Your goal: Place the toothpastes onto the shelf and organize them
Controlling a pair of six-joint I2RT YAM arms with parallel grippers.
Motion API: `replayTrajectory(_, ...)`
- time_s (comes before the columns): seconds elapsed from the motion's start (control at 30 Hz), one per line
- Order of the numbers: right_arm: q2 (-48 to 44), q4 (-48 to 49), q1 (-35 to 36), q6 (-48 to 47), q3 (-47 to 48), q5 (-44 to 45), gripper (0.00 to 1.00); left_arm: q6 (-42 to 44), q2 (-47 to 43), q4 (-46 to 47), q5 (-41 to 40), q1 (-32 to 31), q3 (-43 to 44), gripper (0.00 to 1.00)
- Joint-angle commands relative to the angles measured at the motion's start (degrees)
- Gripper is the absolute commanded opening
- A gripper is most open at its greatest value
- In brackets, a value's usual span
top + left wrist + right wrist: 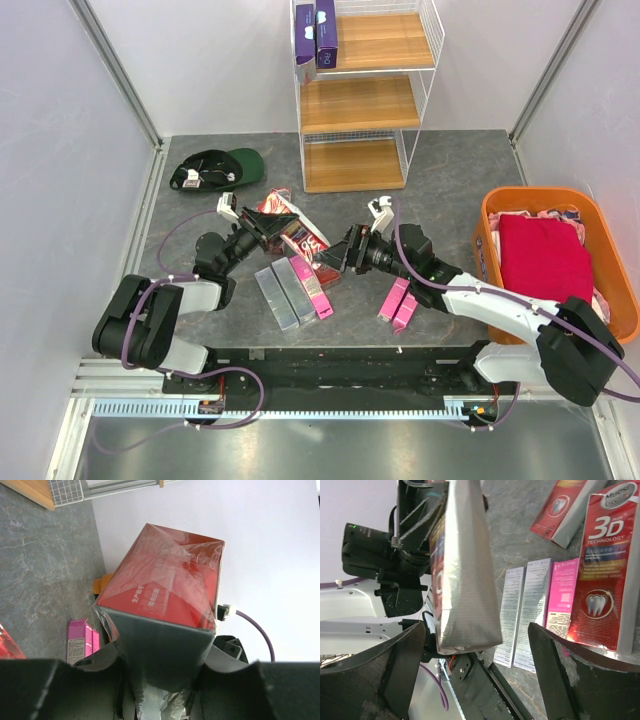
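My left gripper (255,228) is shut on a dark red toothpaste carton (290,226) and holds it off the table, pointing right; the left wrist view shows the carton (165,580) clamped in the gripper (160,655). My right gripper (336,256) is open, and in the right wrist view the gripper (477,630) stands astride that carton's silver side (465,580) without touching it. Two purple cartons (315,38) stand on the top board of the white wire shelf (362,100). Silver and pink cartons (292,290) lie side by side on the table.
Two pink cartons (400,304) lie right of centre. Red "3D" cartons (600,565) lie under my right gripper. An orange basket (490,215) with red cloth stands at the right. A green cap (215,168) lies at the back left.
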Motion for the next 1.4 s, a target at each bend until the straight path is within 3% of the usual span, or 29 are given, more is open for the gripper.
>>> replayTrajectory(0.0,0.3,1.7,0.1,0.0,-0.9,1.6,0.89,-2.1,-1.6,12.0,-1.7,0.3,0.2,0.23)
replayTrajectory(0.23,3.8,16.1,0.2,3.9,-3.6,-2.1,0.82,-2.9,-0.1,13.7,-0.4,0.3,1.0,0.23)
replayTrajectory(0.5,5.3,19.6,0.7,5.3,-3.7,-2.7,0.59,-3.7,1.2,15.2,0.1,0.9,0.9,0.25)
replayTrajectory(0.6,4.1,18.2,0.6,5.1,-3.7,-2.0,0.51,-3.6,1.6,15.6,0.5,1.1,1.0,0.34)
replayTrajectory(0.67,3.4,17.4,0.6,4.8,-3.6,-1.3,0.47,-3.6,2.1,16.3,0.9,1.3,1.1,0.46)
replayTrajectory(0.77,3.4,15.7,0.6,3.9,-3.1,-0.7,0.45,-3.3,2.7,16.1,2.0,1.5,1.7,0.81)
replayTrajectory(1.0,4.0,15.9,0.5,4.7,-1.8,0.0,0.44,1.2,-0.3,10.7,5.0,1.9,3.4,0.89)
replayTrajectory(1.1,2.3,13.8,0.0,4.1,-1.0,0.9,0.43,6.5,-4.6,0.5,5.1,1.9,4.5,0.9)
replayTrajectory(1.17,1.1,10.6,-0.6,3.5,-0.3,2.8,0.42,11.8,-9.3,-11.3,4.4,1.9,6.0,0.91)
replayTrajectory(1.2,-0.5,9.7,-0.9,3.3,-0.3,3.6,0.41,14.0,-11.2,-15.7,2.7,1.9,6.6,0.98)
replayTrajectory(1.37,-5.3,7.0,-3.1,3.7,-1.8,6.4,0.34,29.8,-23.5,-45.4,-6.2,1.8,11.3,0.99)
